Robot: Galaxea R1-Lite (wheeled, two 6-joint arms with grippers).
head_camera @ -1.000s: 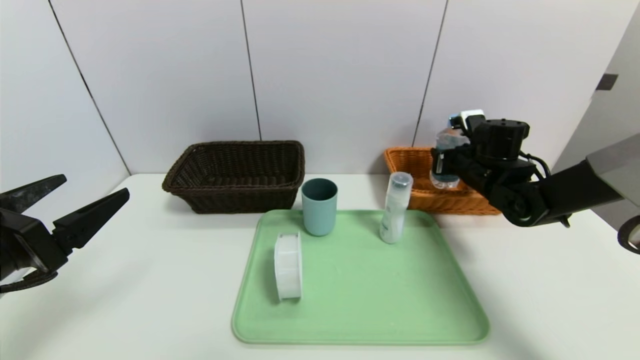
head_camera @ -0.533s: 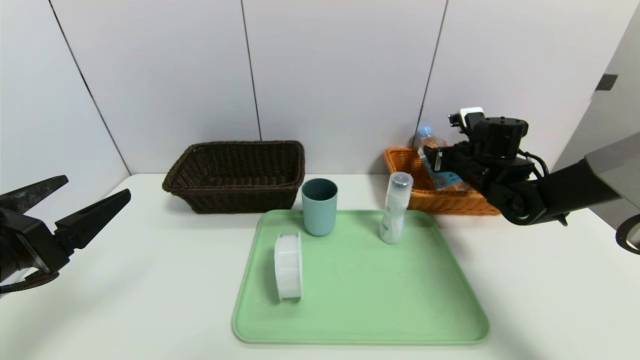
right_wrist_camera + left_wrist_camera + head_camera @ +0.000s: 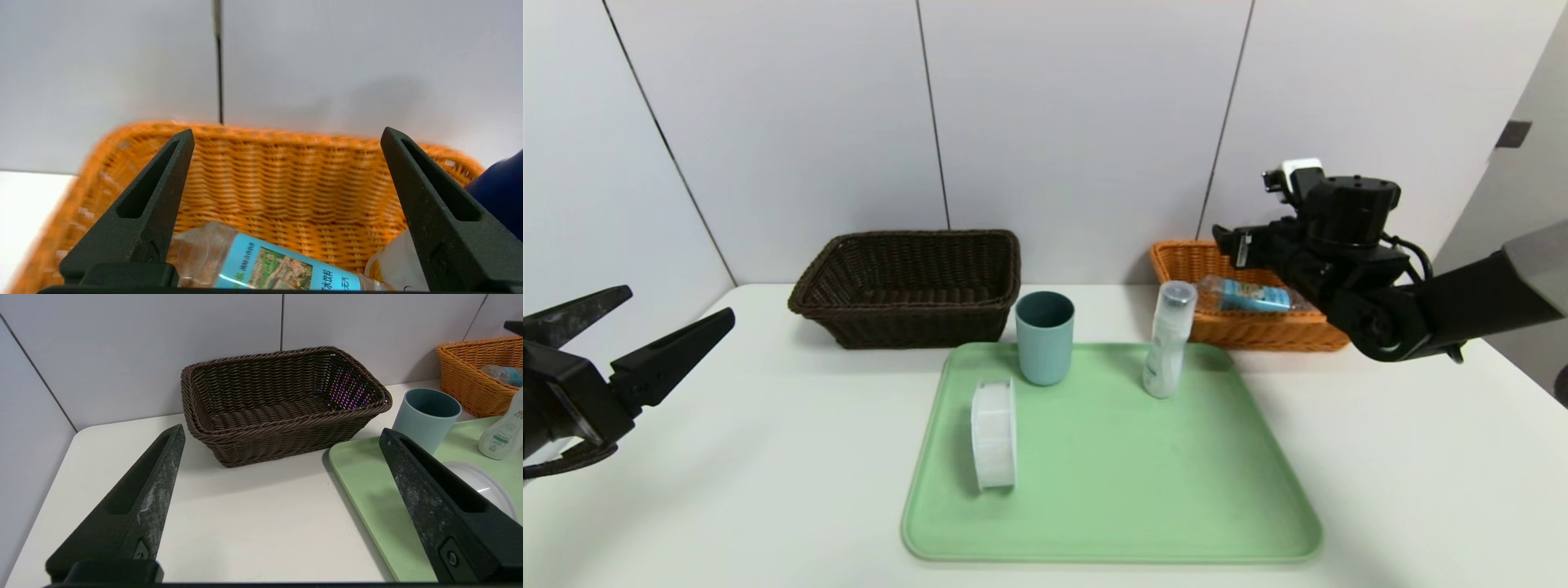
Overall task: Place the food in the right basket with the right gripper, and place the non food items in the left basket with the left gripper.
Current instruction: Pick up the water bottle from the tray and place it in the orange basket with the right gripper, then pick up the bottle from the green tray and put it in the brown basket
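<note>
The clear water bottle [image 3: 1245, 296] [image 3: 261, 267] with its blue label lies on its side in the orange right basket [image 3: 1241, 331] [image 3: 286, 179]. My right gripper [image 3: 1235, 245] [image 3: 287, 131] hovers open just above it, holding nothing. A white bottle with a navy cap [image 3: 496, 185] also lies in that basket. On the green tray stand the teal cup [image 3: 1045, 336], the round white case [image 3: 994, 434] on edge, and the slim white bottle [image 3: 1169, 339]. The dark brown left basket [image 3: 907, 322] [image 3: 286, 433] holds nothing. At the table's left edge my left gripper [image 3: 676, 302] [image 3: 281, 428] is open.
The green tray [image 3: 1135, 490] lies in the middle of the white table, in front of both baskets. A panelled wall stands right behind the baskets. Bare tabletop [image 3: 245, 522] lies between the left gripper and the brown basket.
My right gripper has opened and let go of the water bottle, which tipped from upright to lying in the orange basket. The gripper rose slightly. The left arm has not moved.
</note>
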